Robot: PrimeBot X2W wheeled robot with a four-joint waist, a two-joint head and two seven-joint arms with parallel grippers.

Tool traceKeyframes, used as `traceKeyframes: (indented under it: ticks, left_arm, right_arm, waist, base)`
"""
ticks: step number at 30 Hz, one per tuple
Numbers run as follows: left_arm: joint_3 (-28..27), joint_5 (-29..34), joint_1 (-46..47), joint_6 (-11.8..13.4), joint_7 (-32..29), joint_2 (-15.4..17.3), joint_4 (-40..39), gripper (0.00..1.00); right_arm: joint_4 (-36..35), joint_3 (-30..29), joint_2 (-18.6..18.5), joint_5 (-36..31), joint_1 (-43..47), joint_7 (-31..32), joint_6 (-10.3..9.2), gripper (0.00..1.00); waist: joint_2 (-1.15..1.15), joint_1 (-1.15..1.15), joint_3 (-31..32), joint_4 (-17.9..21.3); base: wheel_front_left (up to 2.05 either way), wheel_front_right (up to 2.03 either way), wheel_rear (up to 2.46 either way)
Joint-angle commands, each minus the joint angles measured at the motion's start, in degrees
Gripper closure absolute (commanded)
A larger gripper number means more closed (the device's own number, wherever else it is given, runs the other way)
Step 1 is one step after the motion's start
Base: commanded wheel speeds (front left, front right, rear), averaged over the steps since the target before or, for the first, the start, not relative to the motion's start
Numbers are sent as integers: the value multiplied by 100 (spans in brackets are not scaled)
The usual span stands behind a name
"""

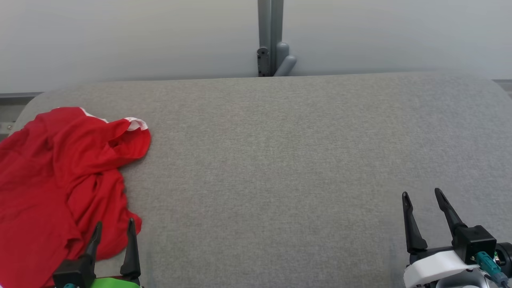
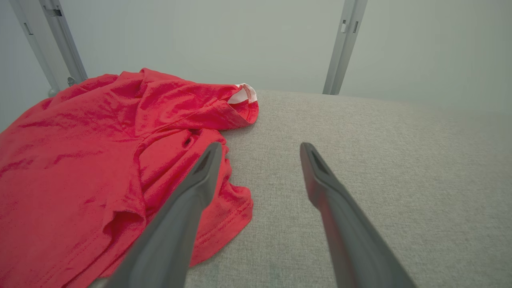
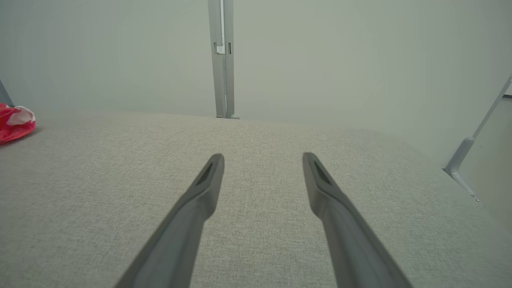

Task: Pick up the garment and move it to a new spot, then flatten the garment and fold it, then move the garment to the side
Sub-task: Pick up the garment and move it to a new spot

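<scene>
**A:** What is the setting?

**B:** A wide table [image 1: 280,160] covered in grey fabric stands before a plain pale wall. A grey metal post [image 1: 270,36] rises behind the table's far edge.

**A:** Where is the clothing?

**B:** A red garment [image 1: 60,180] lies in a crumpled heap, with a white trim showing at one fold. It is just ahead of the left gripper [image 1: 114,222] and spreads away to that gripper's outer side. One finger is over the garment's near hem and the other over bare table. I cannot tell whether the finger touches the cloth. The right gripper [image 1: 422,193] is well apart from the garment, over bare table.

**A:** Is either gripper holding anything?

**B:** No. Both have their fingers spread wide, with nothing between them.

**A:** How far along is the job?

**B:** It looks to be at the very beginning. The garment has not been lifted, flattened or folded. Picking it up, moving it, smoothing it, folding it and setting it aside all remain.
</scene>
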State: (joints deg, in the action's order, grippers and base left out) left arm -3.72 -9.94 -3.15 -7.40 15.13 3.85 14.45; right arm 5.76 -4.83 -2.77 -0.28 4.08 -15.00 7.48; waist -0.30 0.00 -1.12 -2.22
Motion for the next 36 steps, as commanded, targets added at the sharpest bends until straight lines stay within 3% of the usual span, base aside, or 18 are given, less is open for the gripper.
traceKeyframes:
  ticks: [1,9,16,26,31,36]
  left_arm:
    - [-17,10,22,-15,4,0,-17,0]
    - [-164,-12,-131,-8,4,-5,7,0]
    - [-511,-81,-340,-8,4,-23,-15,0]
    - [-781,-124,-334,-8,3,-40,38,0]
    - [-995,-248,-27,0,3,-21,590,0]
    - [-1291,-563,788,86,-155,257,1697,0]
  right_arm:
    - [-1,-9,-21,20,34,-28,2,0]
    - [41,137,-21,4,-46,-25,1,0]
    - [107,415,-23,-4,-129,-25,1,0]
    - [89,497,-24,-38,-120,-25,1,0]
    - [80,470,-23,-77,-147,-25,1,0]
    - [30,439,-24,-168,-255,-25,1,0]
  waist:
    - [30,0,43,-337]
    - [30,0,94,-1397]
    - [30,0,137,-1891]
    - [30,0,39,-1693]
    - [30,0,-105,-1496]
    - [30,0,-453,-1229]
  base:
    - [0,0,0]
    - [0,0,0]
    - [0,0,0]
    - [0,0,0]
    - [0,0,0]
    - [0,0,0]
